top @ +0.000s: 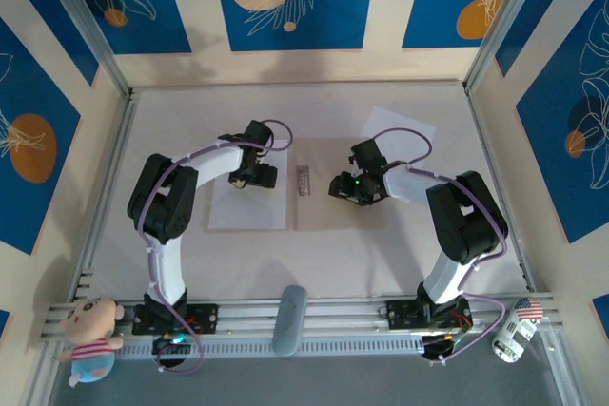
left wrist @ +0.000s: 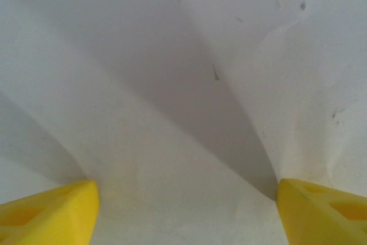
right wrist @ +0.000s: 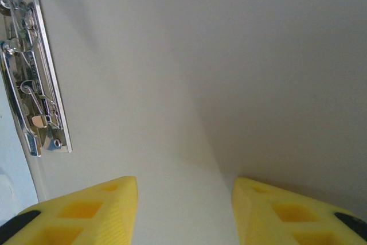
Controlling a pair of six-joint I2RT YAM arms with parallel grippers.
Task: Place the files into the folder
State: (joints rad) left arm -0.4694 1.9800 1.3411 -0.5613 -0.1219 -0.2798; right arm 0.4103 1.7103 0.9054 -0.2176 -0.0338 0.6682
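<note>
On the pale surface (top: 428,254), the tan folder (top: 328,216) lies open at centre frame. One of the files (top: 243,208) appears already laid on its left half, white and slightly wrinkled. The other sheet (top: 404,130) waits outside, upper right. Left tool (top: 257,178) rests spread on the first sheet. Right tool (top: 350,189) hovers released by the metal clip (top: 304,180).

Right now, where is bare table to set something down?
Bare: the far strip along the back wall, and the near strip between folder and rail. Crowded: the middle, left gripper on a white sheet, right gripper over the folder.
</note>
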